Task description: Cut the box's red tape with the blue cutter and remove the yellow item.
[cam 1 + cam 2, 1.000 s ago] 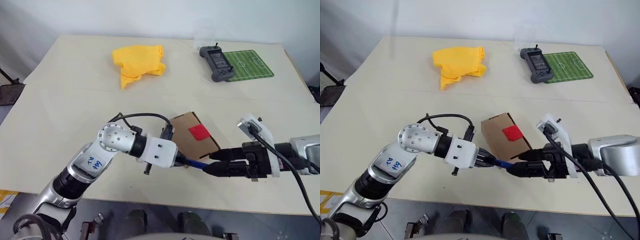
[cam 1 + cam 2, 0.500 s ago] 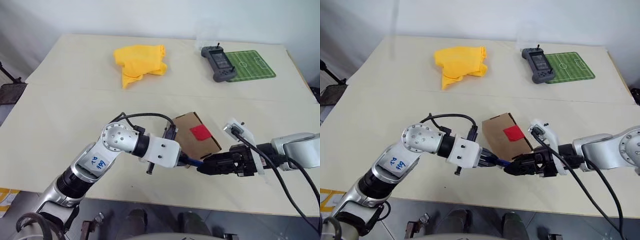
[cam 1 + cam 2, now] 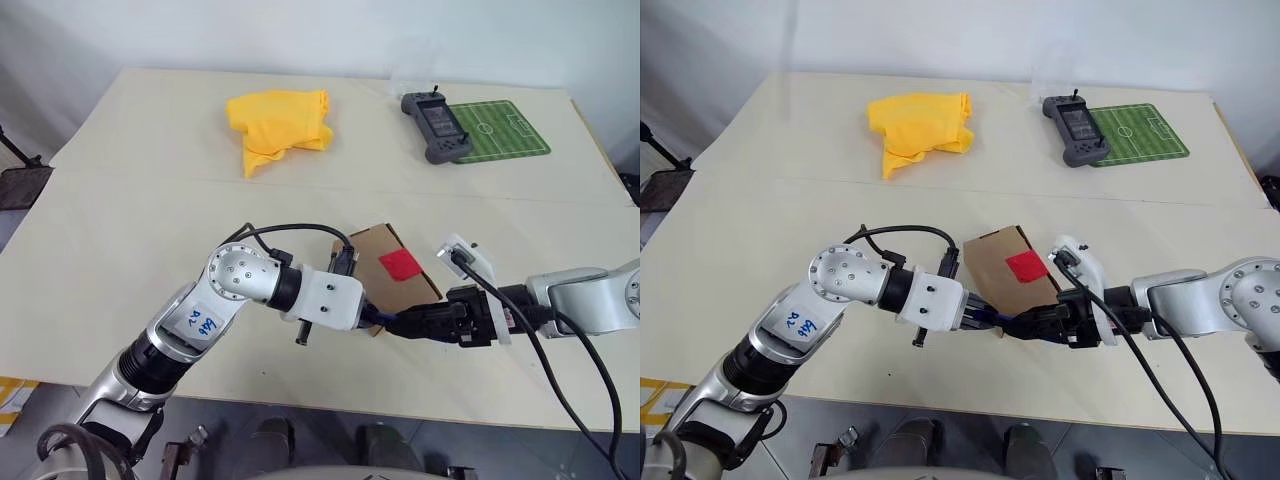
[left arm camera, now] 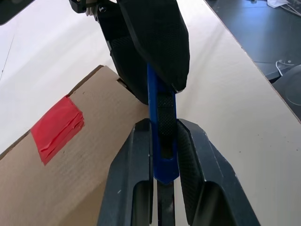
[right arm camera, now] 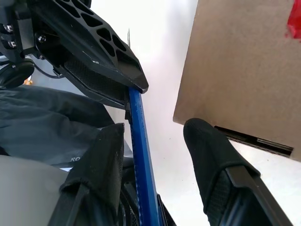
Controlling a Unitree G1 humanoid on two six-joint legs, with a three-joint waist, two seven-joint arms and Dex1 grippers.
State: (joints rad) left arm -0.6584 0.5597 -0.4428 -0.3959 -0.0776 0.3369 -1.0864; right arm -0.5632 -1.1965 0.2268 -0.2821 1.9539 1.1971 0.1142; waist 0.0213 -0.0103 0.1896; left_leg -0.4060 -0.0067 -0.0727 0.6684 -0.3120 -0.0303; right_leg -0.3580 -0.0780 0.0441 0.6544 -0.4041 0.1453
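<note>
The brown box (image 3: 372,250) lies near the table's front edge, with the red tape (image 3: 399,264) on its top. My left gripper (image 4: 162,123) is shut on the blue cutter (image 4: 161,127), held just in front of the box and pointing right. My right gripper (image 5: 155,127) comes in from the right, its fingers on either side of the cutter's (image 5: 141,155) free end. One finger lies against the cutter and a gap shows at the other. In the left eye view the two grippers meet at the box's near corner. The yellow item is in view.
A crumpled yellow cloth (image 3: 277,125) lies at the back left of the table. A grey handheld controller (image 3: 434,125) rests on a green pitch-patterned mat (image 3: 505,128) at the back right. The table's front edge (image 3: 330,400) runs just below both grippers.
My right gripper has moved left onto the cutter's free end, its wrist has rolled slightly, and its fingers have narrowed around it. The left gripper has kept still with the cutter.
</note>
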